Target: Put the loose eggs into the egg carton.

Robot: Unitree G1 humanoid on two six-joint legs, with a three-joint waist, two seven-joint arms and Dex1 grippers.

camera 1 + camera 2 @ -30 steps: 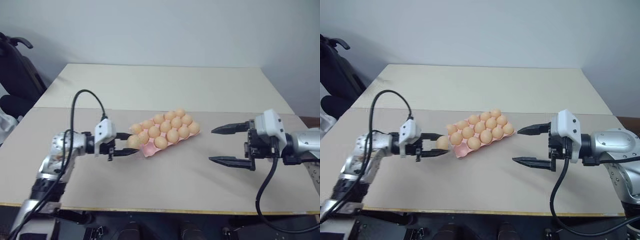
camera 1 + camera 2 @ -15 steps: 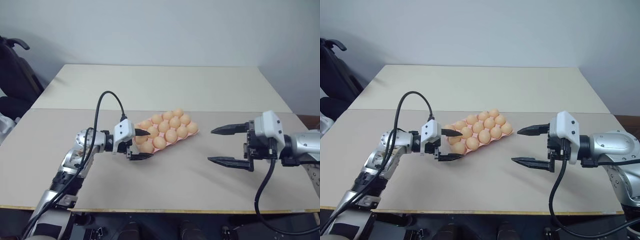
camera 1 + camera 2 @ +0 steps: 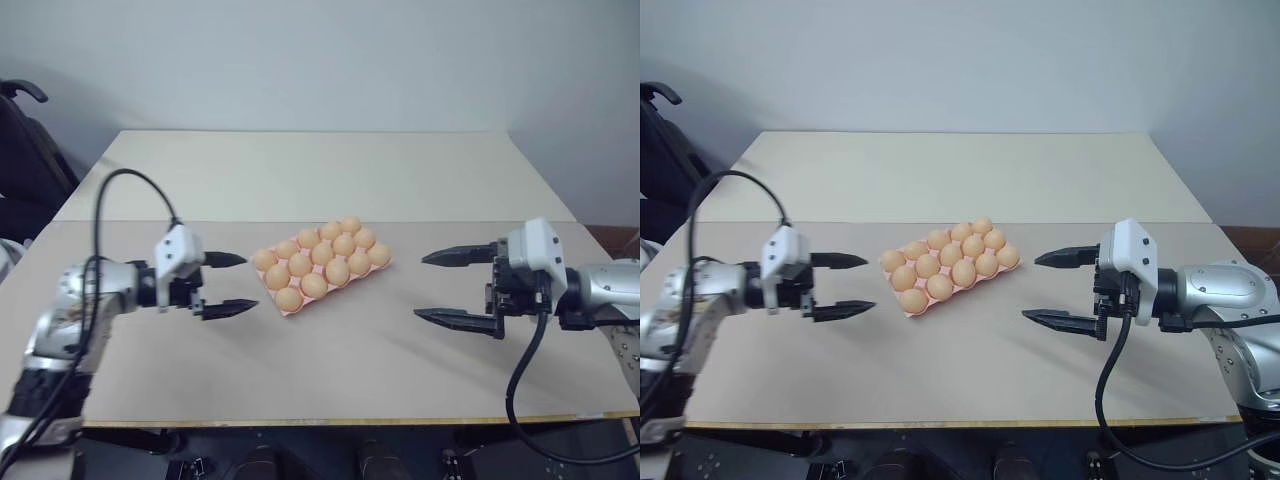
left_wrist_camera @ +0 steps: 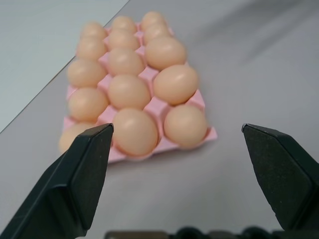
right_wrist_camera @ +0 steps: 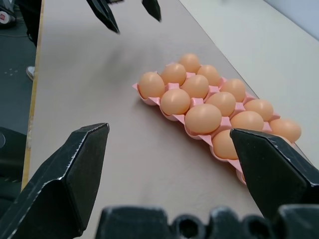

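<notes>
Left eye view: egg carton (image 3: 322, 266) mid-table, eggs (image 3: 337, 271) seated; left gripper (image 3: 229, 284), right gripper (image 3: 455, 288) flank it apart, jaws spread, empty.

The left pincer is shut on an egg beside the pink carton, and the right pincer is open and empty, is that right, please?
Not quite. The left pincer is open and empty beside the egg carton, as the left eye view shows; the eggs sit in the carton. The right pincer is indeed open and empty.

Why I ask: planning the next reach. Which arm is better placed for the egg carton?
Left, probably: left gripper, open and empty, faces the egg carton end closely; right gripper looks farther.
</notes>
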